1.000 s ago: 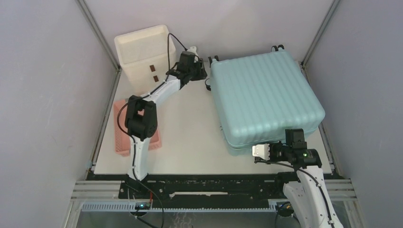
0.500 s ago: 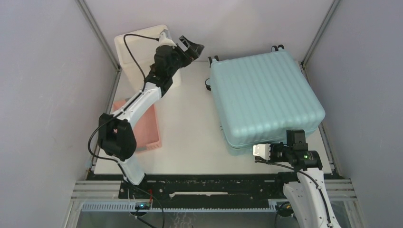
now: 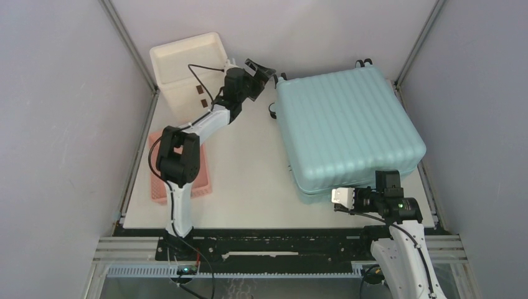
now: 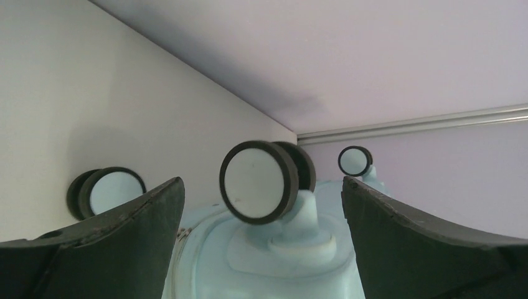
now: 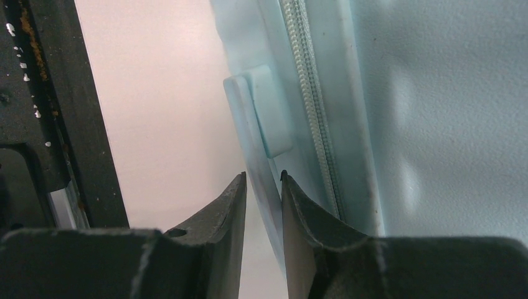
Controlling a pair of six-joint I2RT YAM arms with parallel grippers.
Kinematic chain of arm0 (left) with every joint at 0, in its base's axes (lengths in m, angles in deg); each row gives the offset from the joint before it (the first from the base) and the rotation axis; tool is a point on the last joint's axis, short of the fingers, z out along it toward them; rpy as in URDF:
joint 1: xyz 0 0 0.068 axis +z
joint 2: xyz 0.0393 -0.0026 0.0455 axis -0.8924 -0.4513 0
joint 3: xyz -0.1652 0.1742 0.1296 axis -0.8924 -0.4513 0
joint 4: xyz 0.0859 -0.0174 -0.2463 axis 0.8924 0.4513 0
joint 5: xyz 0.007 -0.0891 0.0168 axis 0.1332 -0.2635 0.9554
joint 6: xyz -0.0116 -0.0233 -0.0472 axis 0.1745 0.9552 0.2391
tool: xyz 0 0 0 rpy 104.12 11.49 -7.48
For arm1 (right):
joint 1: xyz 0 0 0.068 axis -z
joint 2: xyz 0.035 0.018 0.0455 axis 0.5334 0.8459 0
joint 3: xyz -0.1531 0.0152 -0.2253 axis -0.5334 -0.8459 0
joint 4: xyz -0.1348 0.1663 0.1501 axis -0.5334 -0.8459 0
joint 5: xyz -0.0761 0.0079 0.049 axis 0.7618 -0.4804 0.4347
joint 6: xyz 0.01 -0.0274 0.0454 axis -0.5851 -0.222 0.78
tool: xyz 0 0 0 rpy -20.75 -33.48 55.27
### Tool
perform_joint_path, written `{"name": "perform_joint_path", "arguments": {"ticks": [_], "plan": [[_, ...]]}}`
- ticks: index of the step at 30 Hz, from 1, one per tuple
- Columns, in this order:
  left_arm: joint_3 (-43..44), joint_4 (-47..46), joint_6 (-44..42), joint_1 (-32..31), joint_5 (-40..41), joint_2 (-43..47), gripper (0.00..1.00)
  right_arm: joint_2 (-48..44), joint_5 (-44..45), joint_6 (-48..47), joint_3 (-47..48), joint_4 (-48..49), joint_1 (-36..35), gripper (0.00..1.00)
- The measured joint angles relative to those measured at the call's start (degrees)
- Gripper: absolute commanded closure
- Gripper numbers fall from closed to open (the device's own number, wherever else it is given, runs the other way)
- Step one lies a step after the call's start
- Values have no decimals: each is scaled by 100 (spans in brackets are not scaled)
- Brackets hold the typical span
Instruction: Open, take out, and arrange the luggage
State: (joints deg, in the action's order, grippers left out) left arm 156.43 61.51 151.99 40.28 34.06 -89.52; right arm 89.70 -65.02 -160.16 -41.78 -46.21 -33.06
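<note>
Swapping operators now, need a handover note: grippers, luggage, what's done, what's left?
Left gripper: open, holding nothing, by the wheels at the far-left corner of the luggage.
Right gripper: fingers narrow around the thin side handle at the near edge; cannot tell if it grips.
Luggage: flat on the table, closed; zipper shut where visible.
Done: nothing opened yet.
Left: open, take out, arrange.
</note>
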Motion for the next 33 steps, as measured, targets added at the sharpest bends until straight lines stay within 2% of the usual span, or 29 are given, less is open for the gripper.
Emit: {"name": "perform_joint_path", "arguments": {"ticks": [11,19,24,33], "plan": [[472,-229,817,0,-192,-601,3,28,-52,31,0,13,85,66],[778,-243,1187,-33,-297,-994,10,50,-92,42,0,15,155,66],[918,-369,1475,-111,-323,-1150,25,48,-92,42,0,15,155,66],[839,-756,1808,-162,-328,-1198,80,-190,-79,42,2,-219,396,52]]}}
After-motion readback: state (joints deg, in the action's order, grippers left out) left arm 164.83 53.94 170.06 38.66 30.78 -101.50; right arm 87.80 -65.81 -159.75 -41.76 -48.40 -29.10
